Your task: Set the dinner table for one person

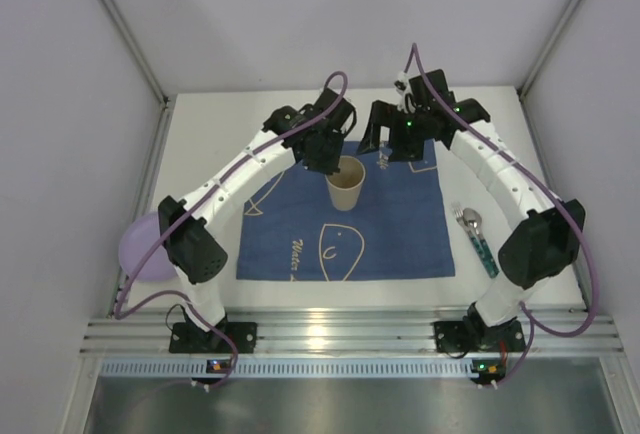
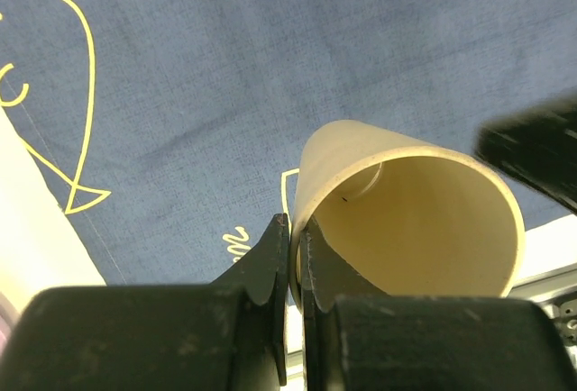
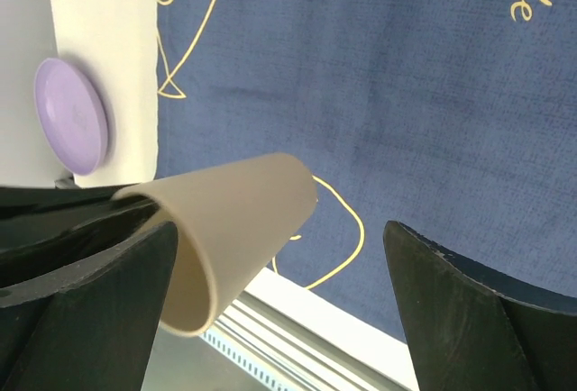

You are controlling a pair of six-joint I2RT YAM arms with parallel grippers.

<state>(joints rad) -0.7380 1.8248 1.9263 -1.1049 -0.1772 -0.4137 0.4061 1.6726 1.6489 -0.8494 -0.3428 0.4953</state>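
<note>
I read left gripper (image 2: 295,247) clenched on beige cup (image 2: 410,220) rim, blue placemat (image 1: 380,234) beneath; right gripper (image 3: 280,229) released, jaws wide beside cup.

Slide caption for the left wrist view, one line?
Pinch grasp: left gripper shut on the beige cup rim, one finger inside, one outside, blue placemat beneath.

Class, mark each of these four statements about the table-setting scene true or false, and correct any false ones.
1. The left gripper is pinching the cup by its rim. True.
2. The right gripper is shut on the spoon. False: it is open, and the spoon lies on the table, to the right of the mat.
3. The purple plate lies on the blue mat. False: it is off the mat, at the table's left edge.
4. The cup is over the blue mat. True.
</note>
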